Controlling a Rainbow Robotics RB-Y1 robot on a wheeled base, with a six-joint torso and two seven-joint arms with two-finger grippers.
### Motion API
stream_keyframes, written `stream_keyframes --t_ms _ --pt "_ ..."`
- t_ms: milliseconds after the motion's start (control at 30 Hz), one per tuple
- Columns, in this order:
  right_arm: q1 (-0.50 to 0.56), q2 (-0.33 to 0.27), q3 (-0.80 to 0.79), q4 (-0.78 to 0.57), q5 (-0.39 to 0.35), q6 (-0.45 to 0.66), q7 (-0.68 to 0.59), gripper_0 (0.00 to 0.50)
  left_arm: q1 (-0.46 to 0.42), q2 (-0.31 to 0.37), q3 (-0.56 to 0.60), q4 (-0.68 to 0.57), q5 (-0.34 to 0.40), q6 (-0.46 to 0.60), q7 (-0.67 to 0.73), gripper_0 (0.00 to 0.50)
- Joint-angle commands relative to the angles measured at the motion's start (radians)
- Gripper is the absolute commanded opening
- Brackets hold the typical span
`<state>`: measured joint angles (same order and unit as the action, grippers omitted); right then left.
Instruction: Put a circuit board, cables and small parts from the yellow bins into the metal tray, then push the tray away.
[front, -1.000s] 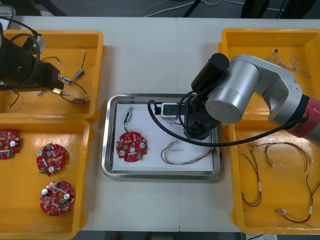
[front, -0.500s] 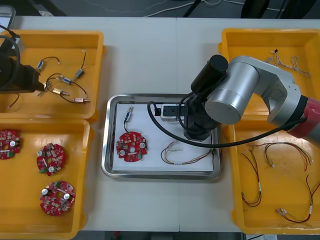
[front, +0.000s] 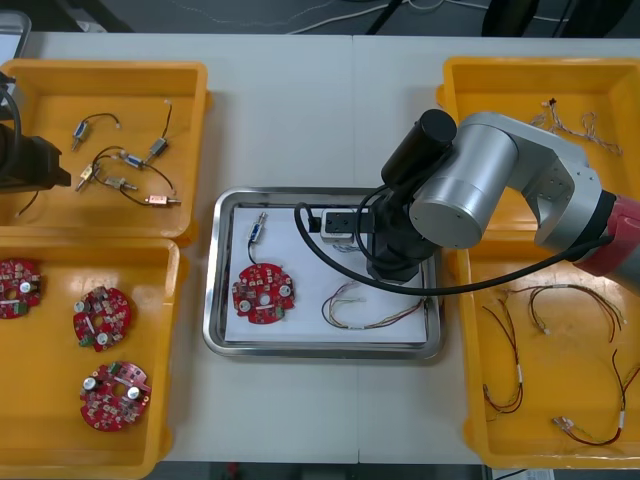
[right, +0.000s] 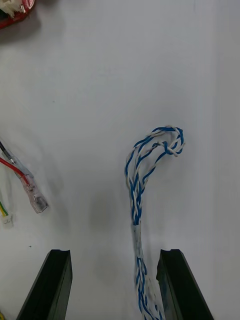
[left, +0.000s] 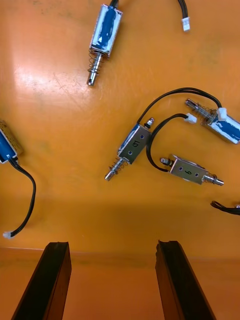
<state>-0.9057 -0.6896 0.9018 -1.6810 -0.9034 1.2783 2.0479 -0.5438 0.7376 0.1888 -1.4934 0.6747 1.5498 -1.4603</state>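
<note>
Metal tray holds a circuit board, a small metal part, a red and yellow cable and a blue and white cable. Right gripper hovers over the tray's right side, spread, gripping nothing. Left gripper, spread and empty, hangs over the yellow bin left of the tray. Loading appears complete; the push is not yet done.
</note>
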Motion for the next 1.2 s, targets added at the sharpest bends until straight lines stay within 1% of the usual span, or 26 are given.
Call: stream_keyframes --t_ms 33,233,400,533,667,833,933,1000,1100,1200 --pt "-0.039 -0.002 -0.024 -0.016 -0.022 0.004 0.021 0.500 0.013 0.046 0.034 0.001 -0.017 -0.019 -0.110 0.500" --pt "-0.041 -0.002 -0.104 -0.054 -0.032 0.102 0.014 0.500 0.013 0.045 0.044 0.030 -0.009 -0.039 -0.103 0.500" --pt "-0.039 -0.002 -0.192 -0.095 -0.042 0.199 0.011 0.500 -0.010 0.045 0.049 0.117 -0.001 -0.086 -0.104 0.500" --pt "-0.039 -0.007 -0.264 -0.129 -0.054 0.289 0.006 0.500 -0.039 0.045 0.049 0.185 -0.003 -0.102 -0.106 0.500" --pt "-0.039 -0.016 -0.339 -0.158 -0.068 0.383 0.002 0.500 -0.045 0.045 0.047 0.216 -0.009 -0.123 -0.103 0.500" --pt "-0.036 -0.019 -0.448 -0.158 -0.109 0.487 -0.011 0.500 -0.054 0.045 0.047 0.237 -0.015 -0.125 -0.100 0.500" --pt "-0.035 -0.019 -0.504 -0.160 -0.114 0.547 -0.023 0.500 -0.067 0.045 0.047 0.251 -0.020 -0.125 -0.101 0.500" --pt "-0.030 -0.019 -0.538 -0.158 -0.114 0.579 -0.034 0.500 -0.073 0.045 0.044 0.252 -0.027 -0.126 -0.100 0.500" --pt "-0.015 -0.028 -0.603 -0.160 -0.121 0.630 -0.092 0.500 -0.088 0.045 0.031 0.260 -0.043 -0.145 -0.095 0.500" --pt "0.005 -0.039 -0.646 -0.166 -0.126 0.642 -0.153 0.500 -0.097 0.045 0.015 0.279 -0.052 -0.177 -0.094 0.500"
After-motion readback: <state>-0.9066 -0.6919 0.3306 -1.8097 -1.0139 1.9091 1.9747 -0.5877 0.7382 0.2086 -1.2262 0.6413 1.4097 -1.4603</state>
